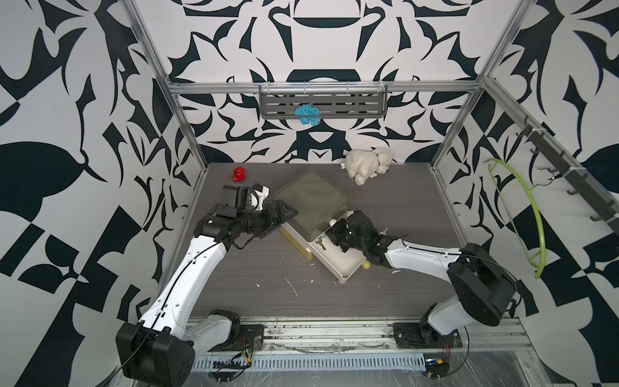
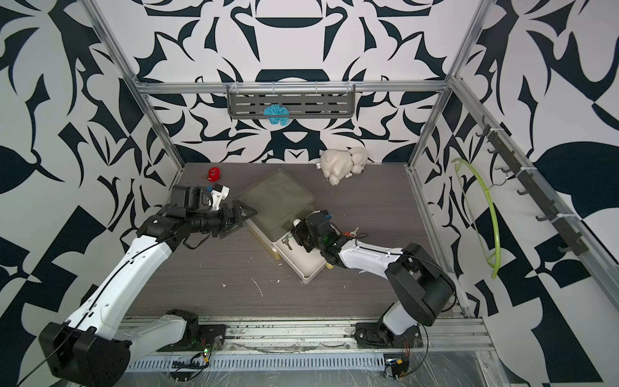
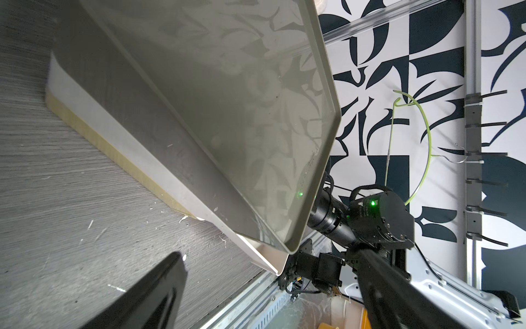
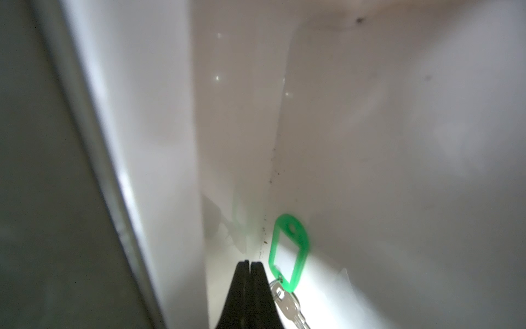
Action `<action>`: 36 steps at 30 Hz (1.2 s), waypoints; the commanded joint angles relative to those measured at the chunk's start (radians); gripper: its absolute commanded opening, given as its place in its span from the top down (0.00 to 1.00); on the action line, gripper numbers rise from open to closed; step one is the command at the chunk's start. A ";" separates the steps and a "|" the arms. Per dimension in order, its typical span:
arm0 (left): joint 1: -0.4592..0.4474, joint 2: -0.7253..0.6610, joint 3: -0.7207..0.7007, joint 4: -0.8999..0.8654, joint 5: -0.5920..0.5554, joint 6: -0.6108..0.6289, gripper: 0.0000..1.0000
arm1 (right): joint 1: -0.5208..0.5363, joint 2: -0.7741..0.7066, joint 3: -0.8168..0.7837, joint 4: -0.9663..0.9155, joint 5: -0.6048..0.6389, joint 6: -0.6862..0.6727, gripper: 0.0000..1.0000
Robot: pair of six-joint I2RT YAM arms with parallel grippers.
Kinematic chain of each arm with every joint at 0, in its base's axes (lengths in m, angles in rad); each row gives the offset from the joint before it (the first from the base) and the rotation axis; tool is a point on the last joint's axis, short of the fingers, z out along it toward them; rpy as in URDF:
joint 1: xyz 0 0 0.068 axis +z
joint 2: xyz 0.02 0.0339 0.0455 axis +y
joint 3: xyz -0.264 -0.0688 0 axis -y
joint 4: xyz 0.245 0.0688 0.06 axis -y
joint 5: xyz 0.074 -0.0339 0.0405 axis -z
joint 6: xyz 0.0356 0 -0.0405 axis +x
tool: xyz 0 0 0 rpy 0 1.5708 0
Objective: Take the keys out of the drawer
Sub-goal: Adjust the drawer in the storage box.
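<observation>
Jaws of the right arm (image 1: 418, 254) sit pressed shut on nothing inside the open drawer (image 1: 338, 267). The green-tagged keys (image 4: 288, 256) lie just beside them, probably light, hard and slippery, best pinched at the flat tag. Farther back, jaws of the left arm (image 1: 187, 268) gape by the cabinet (image 1: 311, 197).

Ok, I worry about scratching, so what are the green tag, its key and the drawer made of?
Green tag: plastic, by its even saturated colour and soft sheen. Key: bright silvery metal, shiny with highlights. Drawer: smooth white, faintly glossy, likely plastic or painted metal; cannot tell which.
</observation>
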 commanded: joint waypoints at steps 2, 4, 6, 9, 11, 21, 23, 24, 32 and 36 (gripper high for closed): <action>0.012 -0.027 -0.025 -0.025 0.023 0.021 0.01 | -0.028 0.066 0.061 -0.074 0.041 -0.018 1.00; 0.017 -0.033 -0.030 -0.029 0.023 0.021 0.01 | -0.028 0.081 0.068 -0.080 0.039 -0.018 1.00; 0.020 -0.039 -0.036 -0.032 0.023 0.022 0.01 | -0.028 0.090 0.066 -0.076 0.036 -0.008 1.00; 0.022 -0.045 -0.042 -0.032 0.023 0.022 0.01 | -0.028 0.091 0.062 -0.088 0.043 -0.001 1.00; 0.023 -0.047 -0.045 -0.031 0.023 0.022 0.01 | -0.028 0.085 0.060 -0.113 0.052 0.001 1.00; 0.025 -0.032 -0.045 -0.015 0.026 0.015 0.01 | -0.028 0.054 0.032 -0.172 0.073 0.034 1.00; 0.025 -0.026 -0.045 -0.011 0.026 0.013 0.01 | -0.029 0.045 0.026 -0.183 0.073 0.038 1.00; 0.025 -0.024 -0.045 -0.009 0.026 0.012 0.01 | -0.028 0.043 0.022 -0.188 0.070 0.041 1.00; 0.024 -0.014 -0.051 0.010 0.029 -0.001 0.01 | -0.031 0.044 0.005 -0.202 0.034 0.046 1.00; 0.025 -0.013 -0.051 0.021 0.031 -0.008 0.01 | -0.043 0.009 0.010 -0.246 0.021 0.020 1.00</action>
